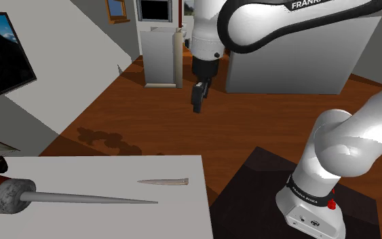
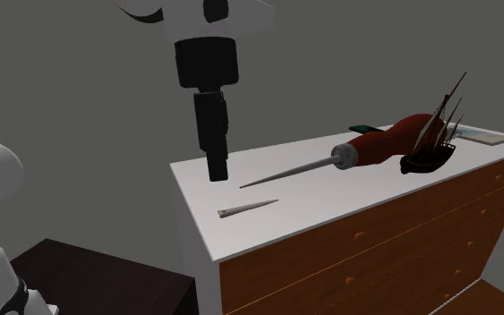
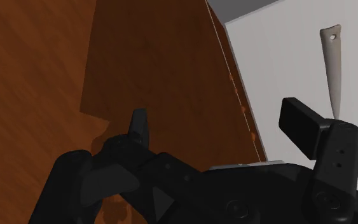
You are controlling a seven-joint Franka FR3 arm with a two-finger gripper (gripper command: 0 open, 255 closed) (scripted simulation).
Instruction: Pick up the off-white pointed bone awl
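The off-white bone awl (image 1: 163, 181) (image 2: 248, 208) lies flat on the white top of a wooden dresser (image 2: 330, 192), close to the top's edge. It is slim, with a small hole in its blunt end (image 3: 332, 63). My black gripper (image 1: 197, 102) (image 2: 216, 170) hangs in the air above and beside that edge, clear of the awl. In the wrist view my gripper (image 3: 220, 127) is open and holds nothing, and the awl lies on the white top (image 3: 285, 57) past one fingertip (image 3: 301, 124), outside the gap.
A long grey spike with a red handle (image 1: 81, 198) (image 2: 366, 150) lies behind the awl. A dark model ship (image 2: 433, 152) and a flat book (image 2: 487, 137) sit further along the top. The dark stand (image 1: 277, 197) is beside the dresser. Wooden floor lies below.
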